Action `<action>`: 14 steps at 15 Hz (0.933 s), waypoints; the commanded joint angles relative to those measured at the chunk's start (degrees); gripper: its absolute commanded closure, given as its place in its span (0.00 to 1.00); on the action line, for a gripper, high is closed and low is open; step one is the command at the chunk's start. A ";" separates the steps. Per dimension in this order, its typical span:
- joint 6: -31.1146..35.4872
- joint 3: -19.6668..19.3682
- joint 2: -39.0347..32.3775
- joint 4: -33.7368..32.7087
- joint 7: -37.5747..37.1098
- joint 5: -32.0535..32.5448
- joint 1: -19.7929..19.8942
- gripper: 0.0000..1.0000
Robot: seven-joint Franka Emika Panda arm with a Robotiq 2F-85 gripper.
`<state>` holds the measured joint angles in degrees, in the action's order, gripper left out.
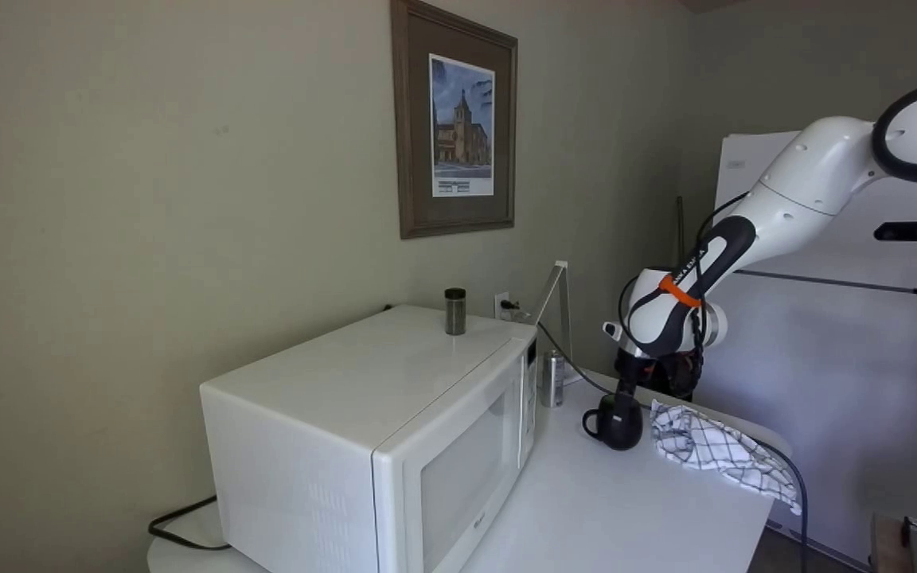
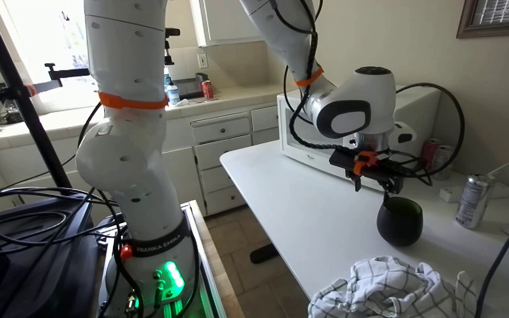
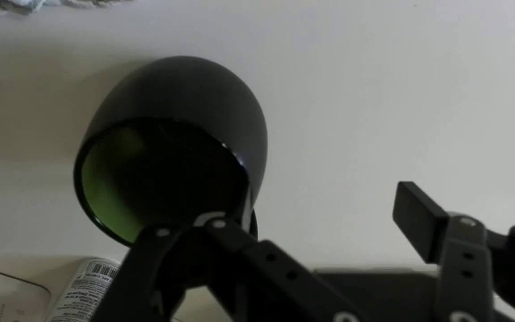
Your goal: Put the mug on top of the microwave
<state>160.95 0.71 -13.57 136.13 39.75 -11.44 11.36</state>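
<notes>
Gripper (image 3: 329, 212) spread wide, one finger (image 3: 418, 223) at the right of the wrist view, its partner at the rim of the black mug (image 3: 181, 103)! That mug's on the white table (image 1: 602, 509), right of centre in an exterior view, checked cloth (image 1: 713, 446) beside it, microwave (image 1: 359, 398) lower left.

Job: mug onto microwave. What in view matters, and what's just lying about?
Part of the job:
mug
microwave, the destination
gripper, jaws open at the mug's rim

Lying about:
checked cloth
silver can
dark-lidded jar, standing on the microwave's top
red can on the counter
</notes>
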 commanded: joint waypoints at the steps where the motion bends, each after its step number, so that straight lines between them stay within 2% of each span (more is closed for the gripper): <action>1: 1.43 0.98 -2.12 -1.60 0.97 0.17 1.76 0.19; 2: 1.33 0.84 -2.30 -1.98 0.83 0.36 2.01 0.24; 3: 1.21 0.71 -2.57 -2.25 0.62 0.63 2.19 0.22; 4: 1.03 0.44 -2.88 -2.50 0.11 1.15 2.24 0.25; 5: 0.98 0.27 -3.19 -2.64 -0.21 1.57 2.39 0.22; 6: 0.98 0.17 -3.57 -2.84 -0.55 1.82 2.52 0.26; 8: 0.95 0.01 -4.03 -3.05 -1.43 2.09 2.63 0.51; 9: 0.97 0.00 -4.13 -3.15 -1.54 2.28 2.70 0.55; 14: -0.50 -1.67 -2.97 -2.98 -5.64 5.56 1.53 0.95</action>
<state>160.96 0.18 -16.96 133.26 37.93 -9.17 13.60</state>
